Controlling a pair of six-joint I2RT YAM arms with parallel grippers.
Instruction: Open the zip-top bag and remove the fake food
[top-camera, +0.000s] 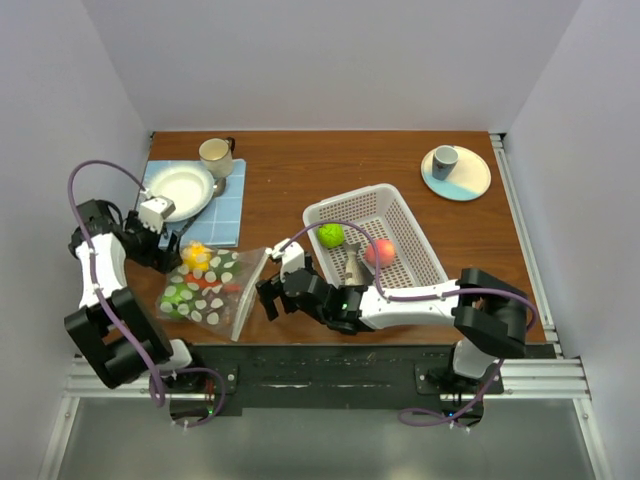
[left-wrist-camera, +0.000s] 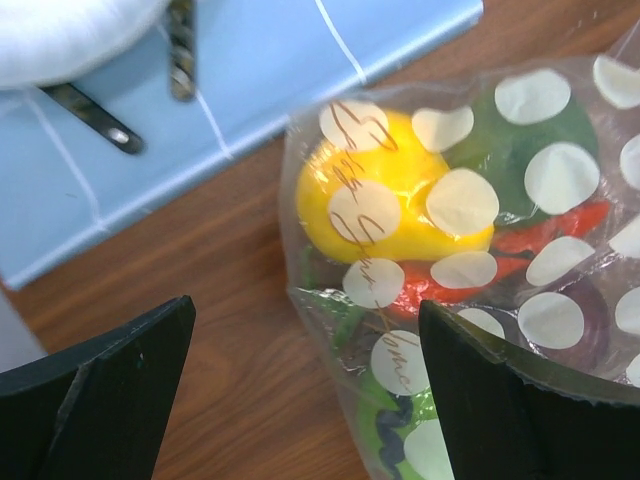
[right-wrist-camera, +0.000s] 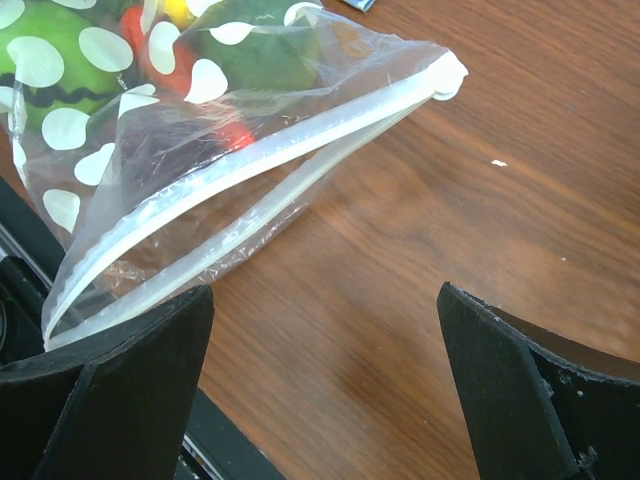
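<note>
Left claw (left-wrist-camera: 310, 400) is spread wide and pinches nothing. Its black fingers (left-wrist-camera: 100, 400) sit low over the brown wooden table (left-wrist-camera: 230, 330). The closed end of the clear soft plastic zip-top bag (left-wrist-camera: 470, 260) with white oval dots lies in the gap, off-centre toward one finger. That finger overlaps the bag in the wrist view, so contact cannot be told; the other finger is well apart from it. Showing through the plastic are a yellow round toy fruit (left-wrist-camera: 375, 200), a green round toy fruit (left-wrist-camera: 540, 115) and an orange-red carrot-like piece (left-wrist-camera: 560, 225). Beyond the bag is a light blue tiled mat (left-wrist-camera: 300, 90) carrying a white plate (left-wrist-camera: 70, 30) and a dark metal utensil handle (left-wrist-camera: 90, 115).

Right claw (right-wrist-camera: 320, 390) is also spread, with nothing between the fingers. The bag's white zip strip (right-wrist-camera: 250, 170) lies ahead of it, slanting across the table. The strip's near end is just beside one finger; contact unclear. The two halves of the strip are parted in the middle, so the mouth gapes a little.

In the top view the bag lies flat at the near left of the table. The left claw is at its far-left end and the right claw at its mouth side. Right of the right claw is a white perforated plastic basket (top-camera: 420, 240). It holds a second green round toy fruit (top-camera: 331, 235), a red-pink round toy fruit (top-camera: 379, 252) and a grey-brown fish-like piece (top-camera: 354, 268).
</note>
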